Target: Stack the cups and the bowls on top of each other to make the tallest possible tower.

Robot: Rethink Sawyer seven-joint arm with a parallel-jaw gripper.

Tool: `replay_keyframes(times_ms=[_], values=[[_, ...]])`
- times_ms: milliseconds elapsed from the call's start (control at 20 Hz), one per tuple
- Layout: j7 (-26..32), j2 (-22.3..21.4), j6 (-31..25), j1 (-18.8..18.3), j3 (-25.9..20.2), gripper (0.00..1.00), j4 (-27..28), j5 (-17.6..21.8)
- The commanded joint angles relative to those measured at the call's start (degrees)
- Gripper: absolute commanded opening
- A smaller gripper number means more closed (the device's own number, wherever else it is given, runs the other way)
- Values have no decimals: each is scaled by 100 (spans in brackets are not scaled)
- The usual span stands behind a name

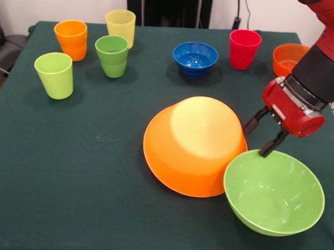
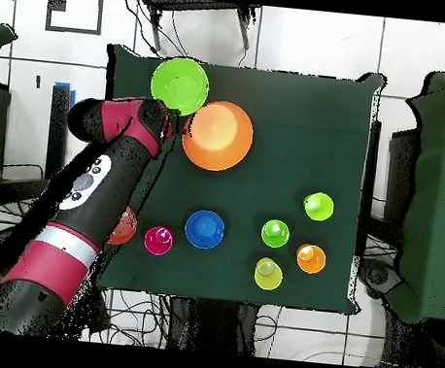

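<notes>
Reaching down from the upper right of the front view, the gripper (image 1: 262, 136) is hanging with its two black fingers spread apart, one tip sitting right at the far rim of the light green bowl (image 1: 274, 192), the other just beside the big orange bowl (image 1: 193, 145). Nothing is being pinched yet. That orange bowl is lying upside down, its wide rim on the green tablecloth (image 1: 98, 199), which looks like the broad base for a tower; the green one is standing mouth up, touching the orange rim, so I'm reading this as a rim grab being lined up. The red wrist is tilting down and inward, forearm slanting in from the side. Everything else is waiting well apart along the far side: lime green cup (image 1: 54, 74), orange cup (image 1: 71, 39), pale yellow cup (image 1: 120, 27), green cup (image 1: 112, 55), small blue bowl (image 1: 195, 58), red-pink cup (image 1: 244, 48), small red-orange bowl (image 1: 287, 59) — no tower going up so far
</notes>
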State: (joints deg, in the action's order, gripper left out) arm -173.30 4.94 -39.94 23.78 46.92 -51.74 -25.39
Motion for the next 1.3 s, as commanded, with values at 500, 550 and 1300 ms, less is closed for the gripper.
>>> replay_keyframes(times_ms=[500,550,1300], values=[[-369,149,528,37,-1087,100,-257,35],[-380,160,529,35,-1080,100,-235,36],[-280,266,844,13,-981,0,-135,176]])
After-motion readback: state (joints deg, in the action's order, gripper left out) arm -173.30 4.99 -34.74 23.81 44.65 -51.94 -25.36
